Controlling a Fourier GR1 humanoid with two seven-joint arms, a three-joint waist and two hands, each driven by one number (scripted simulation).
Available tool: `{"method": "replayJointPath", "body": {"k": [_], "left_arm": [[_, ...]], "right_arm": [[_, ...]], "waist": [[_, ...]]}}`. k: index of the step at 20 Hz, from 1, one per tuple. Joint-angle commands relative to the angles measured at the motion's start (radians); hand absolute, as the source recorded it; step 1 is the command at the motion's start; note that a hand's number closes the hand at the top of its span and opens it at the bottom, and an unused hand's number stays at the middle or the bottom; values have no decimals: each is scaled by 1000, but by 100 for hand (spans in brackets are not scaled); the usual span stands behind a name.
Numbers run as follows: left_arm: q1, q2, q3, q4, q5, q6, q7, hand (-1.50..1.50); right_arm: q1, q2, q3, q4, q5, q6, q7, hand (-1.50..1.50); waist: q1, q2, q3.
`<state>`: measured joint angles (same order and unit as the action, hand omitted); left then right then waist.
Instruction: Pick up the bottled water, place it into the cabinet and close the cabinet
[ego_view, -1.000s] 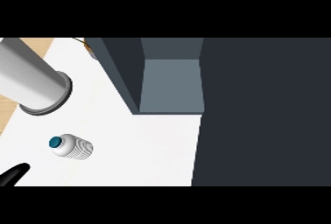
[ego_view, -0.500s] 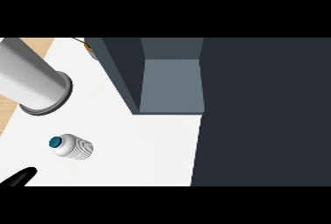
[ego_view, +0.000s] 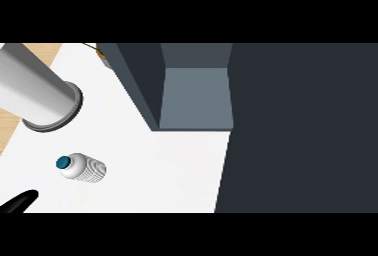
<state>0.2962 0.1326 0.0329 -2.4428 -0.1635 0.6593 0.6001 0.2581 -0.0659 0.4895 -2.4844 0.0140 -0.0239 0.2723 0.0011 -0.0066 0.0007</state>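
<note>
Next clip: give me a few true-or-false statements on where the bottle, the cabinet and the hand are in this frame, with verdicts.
1. The bottle stands on the white counter. True.
2. The bottle is inside the cabinet. False: it is on the counter, to the lower left of the cabinet.
3. The left hand holds the bottle. False: only a black tip shows at the lower left edge, apart from the bottle.
4. The bottle's cap is teal. True.
5. The cabinet is open. True: its grey inside shows.

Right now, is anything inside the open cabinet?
The cabinet shows only its bare grey inner floor; nothing sits there. Its dark wall hides the rest. The bottled water still lies on the counter.
</note>
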Motion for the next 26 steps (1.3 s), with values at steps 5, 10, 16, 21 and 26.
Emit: {"method": "replayJointPath", "body": {"k": [5, 10, 16, 21, 26], "left_arm": [[29, 0, -30, -122, -66, 11, 26, -150], [28, -10, -20, -15, -51, 3, -63, -150], [-23, -49, -40, 140, -24, -8, -167, -150], [6, -76, 20, 244, 58, -32, -296, -150], [-12, -117, 51, 385, 106, -46, -421, -150]], "right_arm": [[-1, -36, 64, -140, 129, -52, 90, -150], [102, -66, 123, -98, 138, -62, -48, -150], [19, -92, 103, -106, 137, -79, 25, -150], [-23, -70, 137, -112, 173, -135, 59, -150], [-47, -86, 105, -113, 135, -139, 75, -150]], "waist": [[-3, 2, -1], [-9, 2, -1], [-9, 5, -1], [-4, 4, -2], [-4, 5, -2]]}}
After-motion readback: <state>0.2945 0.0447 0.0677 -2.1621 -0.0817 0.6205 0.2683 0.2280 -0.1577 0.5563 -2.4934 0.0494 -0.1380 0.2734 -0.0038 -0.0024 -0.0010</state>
